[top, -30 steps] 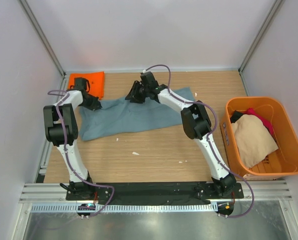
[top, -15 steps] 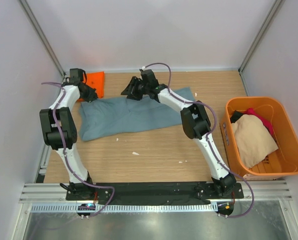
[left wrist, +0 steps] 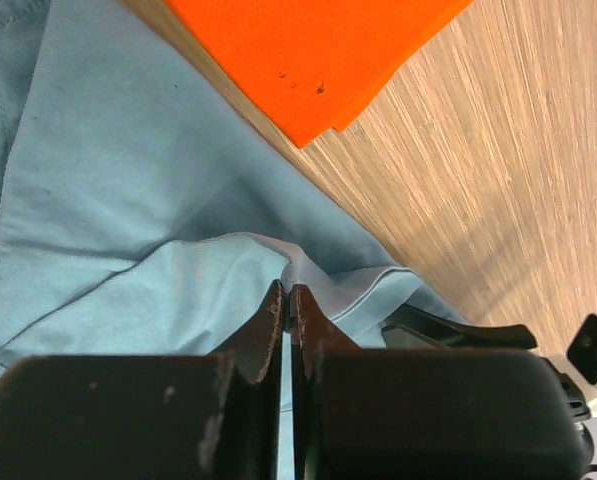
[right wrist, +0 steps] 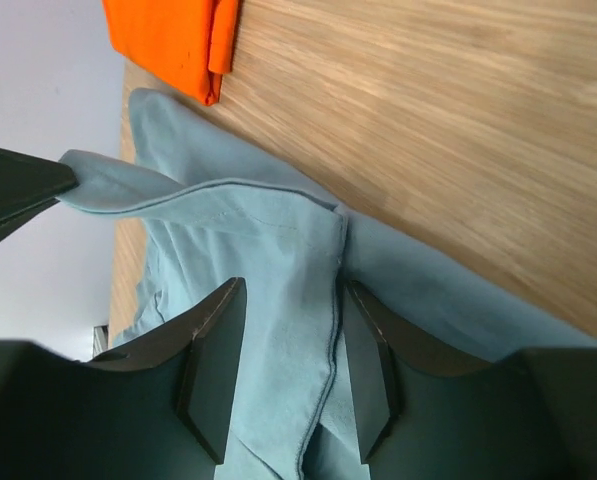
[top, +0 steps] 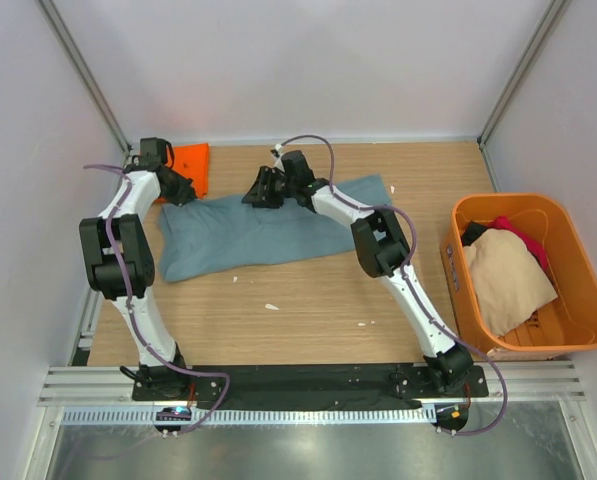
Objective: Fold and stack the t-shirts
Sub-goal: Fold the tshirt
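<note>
1. Far left corner: you have the bright orange t-shirt [top: 188, 160] folded into a flat rectangle with crisp edges, lying on the wood-grain table [top: 308, 300]. Its near edge sits just beside the grey-blue one; I cannot tell whether they touch.
2. Left gripper [left wrist: 286, 303]: the black fingers are closed tight, pinching a thin lifted fold at the far-left corner of the grey-blue t-shirt [top: 268, 230].
3. That shirt is soft matte cloth with stitched hems. It is spread wide across the far half of the table and wrinkled. The pinched corner rises in a small peak.
4. Right gripper [right wrist: 293, 295]: the fingers are parted to a moderate gap and straddle a hemmed, doubled edge of the same shirt at its far edge, about midway along. The cloth lies between the pads [right wrist: 218, 350]. Whether they touch it, I cannot tell.
5. Right side: a rigid orange plastic tub [top: 456, 280] with rounded corners sits well apart from the spread shirt. Inside it, a crumpled beige t-shirt [top: 508, 275] lies on top, with a red one [top: 523, 238] and a dark one [top: 475, 232] at the far end.
</note>
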`<state>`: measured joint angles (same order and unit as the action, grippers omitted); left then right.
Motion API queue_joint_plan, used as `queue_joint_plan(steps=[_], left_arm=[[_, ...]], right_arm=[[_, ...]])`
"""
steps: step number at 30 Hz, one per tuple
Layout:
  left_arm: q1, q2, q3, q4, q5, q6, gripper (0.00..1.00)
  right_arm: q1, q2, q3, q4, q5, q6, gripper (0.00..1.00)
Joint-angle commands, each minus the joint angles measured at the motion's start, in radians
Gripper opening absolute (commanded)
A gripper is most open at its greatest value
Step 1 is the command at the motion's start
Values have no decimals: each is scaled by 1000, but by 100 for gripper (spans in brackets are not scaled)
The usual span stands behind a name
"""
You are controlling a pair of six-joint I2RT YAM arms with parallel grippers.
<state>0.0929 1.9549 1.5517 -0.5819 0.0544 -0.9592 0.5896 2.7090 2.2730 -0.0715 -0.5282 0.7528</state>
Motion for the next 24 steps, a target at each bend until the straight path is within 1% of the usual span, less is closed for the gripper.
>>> queue_joint_plan(steps=[1, 6, 8, 9, 10, 14, 15, 17, 18, 19, 24], left_arm=[[-1, -51, 1, -6, 13, 22, 0], [-2, -53, -1, -9, 13, 25, 0], [-2, -54, -1, -9, 15, 27, 0], [-2, -54, -2, -10, 16, 27, 0], [-2, -54, -1, -10, 15, 27, 0], [-2, -56, 7, -10, 16, 34, 0], [-4, -56, 14, -10, 12, 43, 0], [-2, -57, 27, -18, 2, 54, 0], [-2, -60, 39, -22, -13, 59, 0], [-2, -66, 47, -27, -24, 74, 0], [-2, -108, 77, -55, -114, 111, 0]], right_arm=[[-4, 11, 72, 47, -6, -44, 49], [-4, 37, 92, 65, -1, -43, 48], [-5, 58, 112, 67, -9, -29, 46], [-5, 64, 120, 103, -19, -8, 39], [-5, 73, 131, 133, -26, 9, 37], [-5, 109, 168, 151, -32, 52, 29], [-5, 104, 169, 157, -30, 57, 23], [-7, 100, 171, 180, -26, 71, 16], [-7, 97, 172, 187, -24, 75, 10], [-7, 89, 181, 191, -26, 79, 8], [-14, 67, 181, 208, -24, 98, 8]])
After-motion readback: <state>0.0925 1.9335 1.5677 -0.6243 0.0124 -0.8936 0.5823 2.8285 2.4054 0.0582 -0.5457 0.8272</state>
